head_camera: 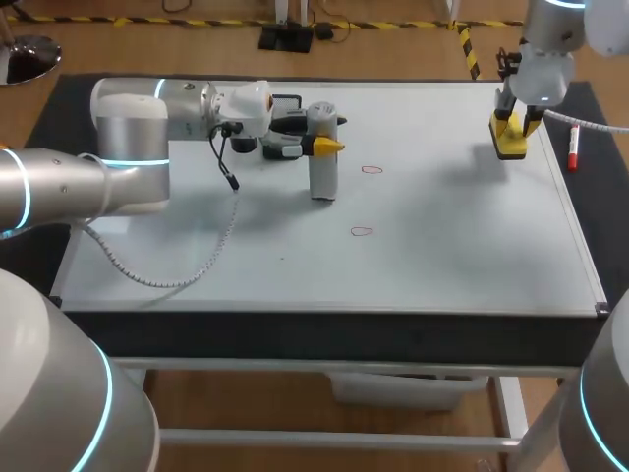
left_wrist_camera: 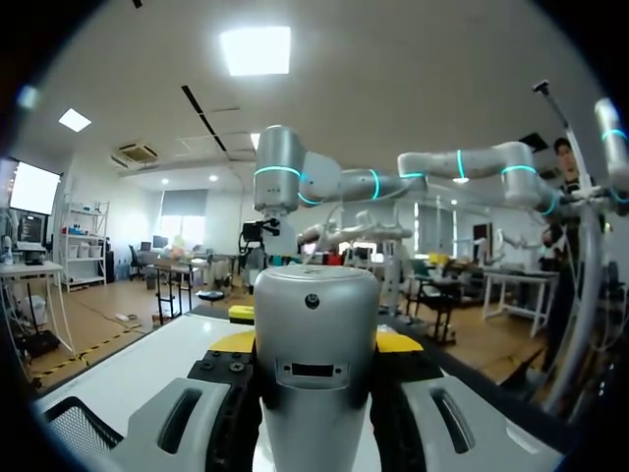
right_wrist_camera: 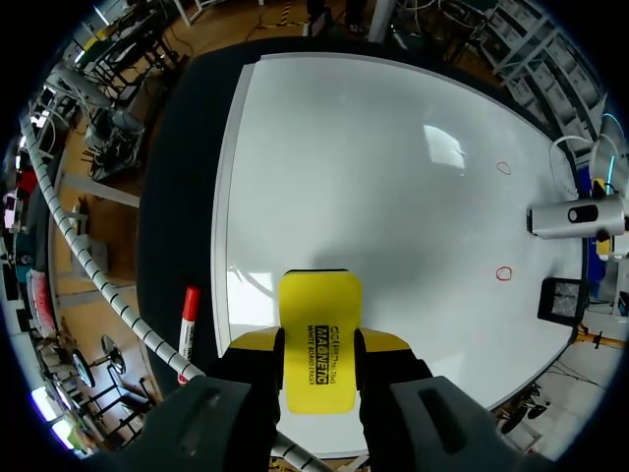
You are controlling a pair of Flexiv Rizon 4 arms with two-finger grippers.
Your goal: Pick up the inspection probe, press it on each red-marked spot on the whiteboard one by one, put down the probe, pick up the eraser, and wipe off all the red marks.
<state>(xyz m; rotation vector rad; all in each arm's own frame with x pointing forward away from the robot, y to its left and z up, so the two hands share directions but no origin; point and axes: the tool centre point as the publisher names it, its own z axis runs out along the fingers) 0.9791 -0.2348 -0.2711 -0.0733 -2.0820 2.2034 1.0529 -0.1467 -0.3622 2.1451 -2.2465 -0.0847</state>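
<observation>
Head view: my left gripper [head_camera: 320, 146] is clamped on the inspection probe [head_camera: 323, 177], a grey cylinder held upright with its lower end above the whiteboard [head_camera: 442, 256]. Two red marks lie to the probe's right, one nearer [head_camera: 371, 169] and one further towards me [head_camera: 362, 232]; the probe touches neither. My right gripper [head_camera: 512, 124] grips the yellow eraser [head_camera: 508, 146] over the board's far right part. A red marker pen [head_camera: 573, 149] lies just past the board's right edge.

Left wrist view: the probe [left_wrist_camera: 315, 344] fills the space between the fingers [left_wrist_camera: 234, 341], with contact on both sides.

Right wrist view: the eraser [right_wrist_camera: 319, 339] is pinched between both fingers [right_wrist_camera: 257, 340]. The whiteboard [right_wrist_camera: 373, 167] stretches ahead. Both marks [right_wrist_camera: 503, 168] [right_wrist_camera: 505, 273] and the probe [right_wrist_camera: 573, 217] are well away from the eraser. The marker pen [right_wrist_camera: 187, 321] lies beside the gripper, off the board.
</observation>
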